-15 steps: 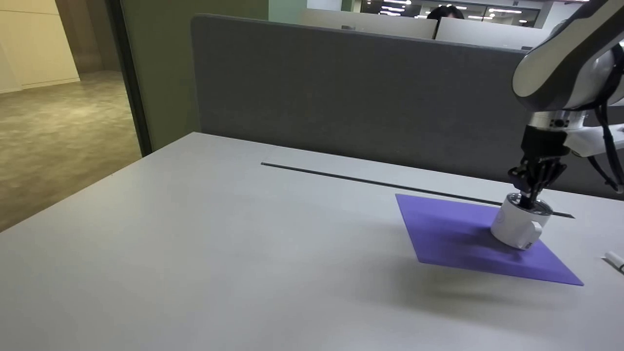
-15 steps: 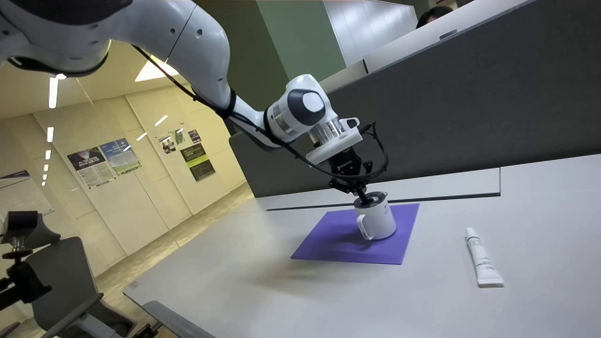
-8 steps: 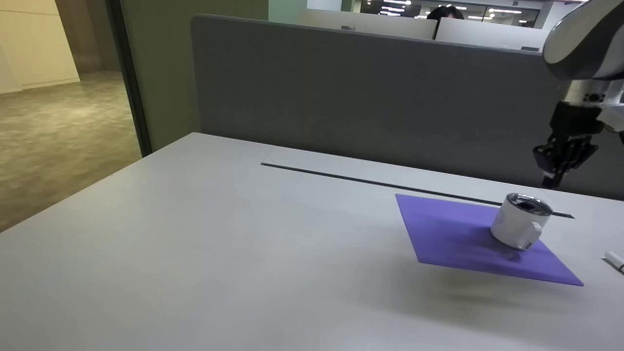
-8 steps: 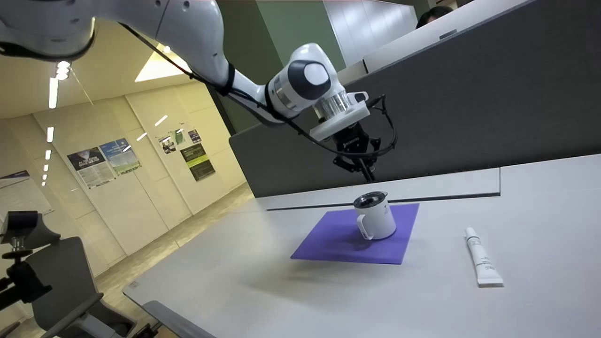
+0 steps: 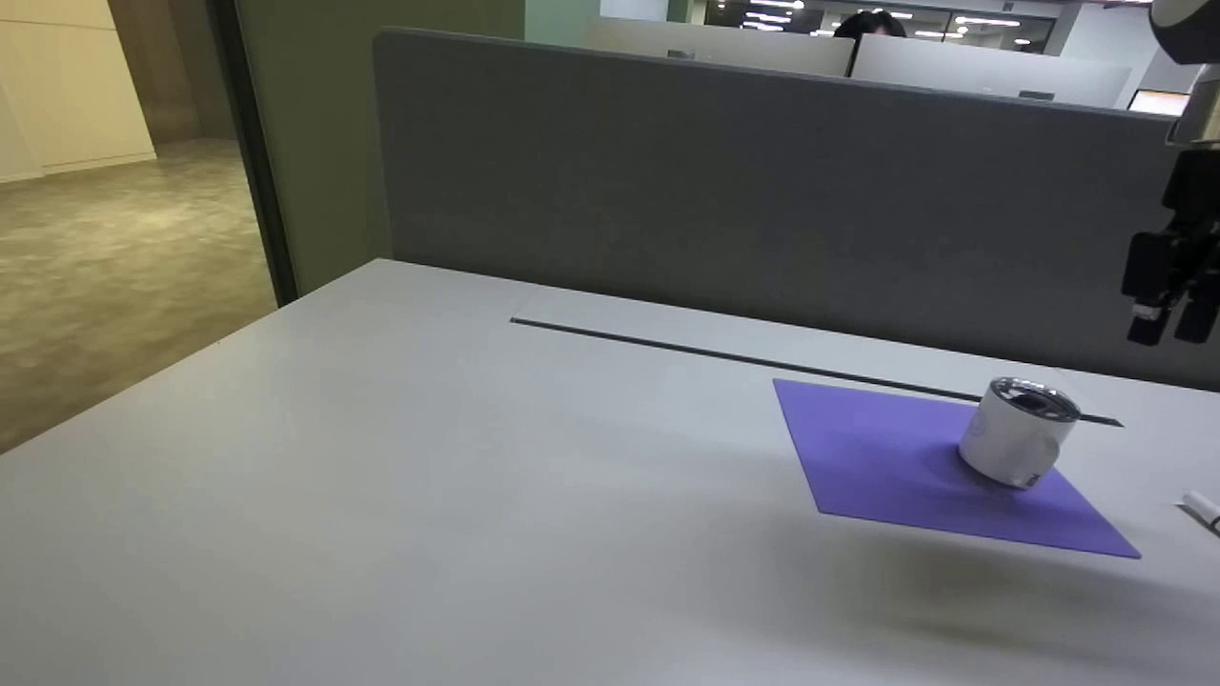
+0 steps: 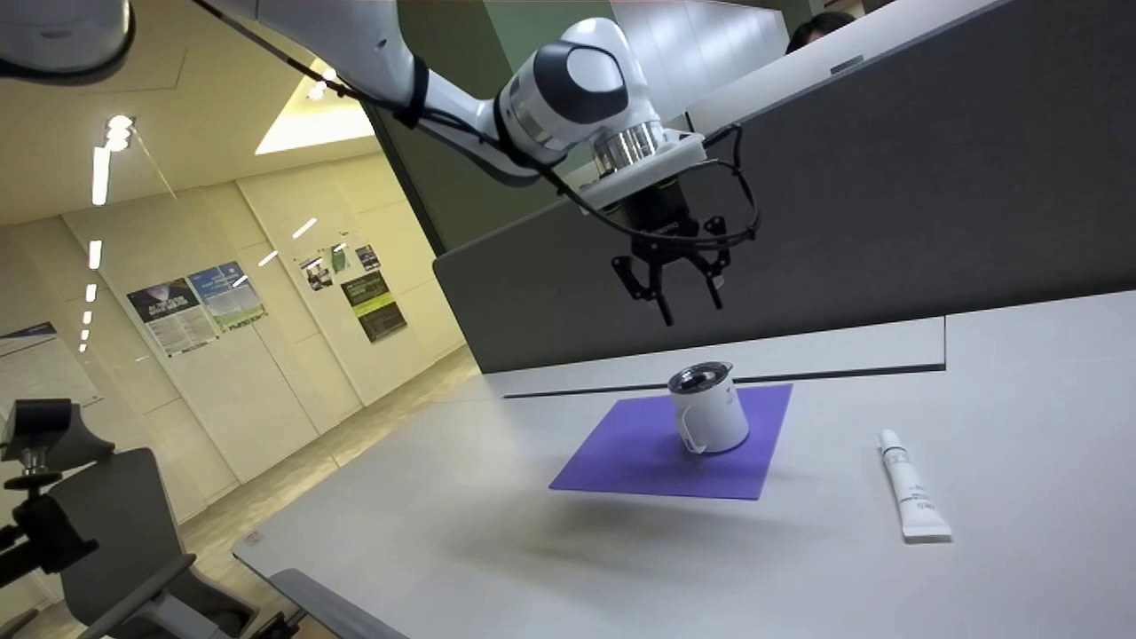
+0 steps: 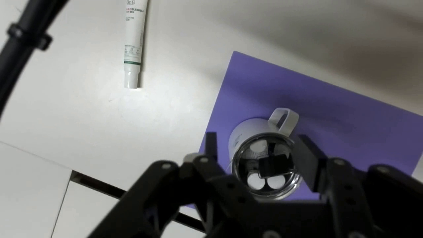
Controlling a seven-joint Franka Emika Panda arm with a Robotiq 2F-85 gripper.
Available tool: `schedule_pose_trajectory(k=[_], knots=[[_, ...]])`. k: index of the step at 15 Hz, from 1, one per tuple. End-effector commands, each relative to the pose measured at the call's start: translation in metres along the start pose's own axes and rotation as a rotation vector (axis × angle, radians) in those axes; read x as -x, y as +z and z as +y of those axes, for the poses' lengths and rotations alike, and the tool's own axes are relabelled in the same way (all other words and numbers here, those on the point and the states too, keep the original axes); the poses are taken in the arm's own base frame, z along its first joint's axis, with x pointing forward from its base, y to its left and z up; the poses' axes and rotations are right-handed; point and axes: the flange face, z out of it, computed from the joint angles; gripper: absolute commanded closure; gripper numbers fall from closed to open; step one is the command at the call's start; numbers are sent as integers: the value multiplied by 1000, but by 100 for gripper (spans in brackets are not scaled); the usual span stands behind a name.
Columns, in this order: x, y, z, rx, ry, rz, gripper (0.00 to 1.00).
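A white mug (image 5: 1001, 443) with a handle stands upright on a purple sheet (image 5: 863, 457). It shows in both exterior views and in the wrist view. Its clear, shiny lid (image 7: 277, 165) carries a black rectangular patch, and pale round shapes show through or reflect in it. Above the mug, apart from it, hangs my gripper (image 6: 693, 314). Its two fingers are spread, and nothing sits between them in an exterior view. Seen from the wrist, the mug (image 7: 248, 127) lies below and between the fingertips, with the right finger (image 7: 309, 162) overlapping the lid's edge in the picture.
A white tube (image 6: 911, 497) lies on the white table (image 6: 834, 568), apart from the sheet. Behind runs a dark strip (image 5: 705, 353), then a tall grey partition (image 5: 667, 200). An office chair (image 6: 115, 524) stands past the table's edge. A black cable (image 6: 754, 200) loops near the gripper.
My gripper's shut fingers have left the mug's lid and risen well above it, moving right in an exterior view. They have since spread apart. The mug stays where it was.
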Motion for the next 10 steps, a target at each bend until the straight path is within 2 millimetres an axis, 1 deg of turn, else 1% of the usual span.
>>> schedule_pose_trajectory(k=[1,2,3,7,8,10], knots=[[2,-8,6,-10,25,-4,7],[2,-9,7,-6,31,5,1],[3,-10,8,-2,37,11,0],[6,-14,11,18,41,21,0],[3,-3,7,10,15,9,0],[3,-5,8,12,17,12,0]])
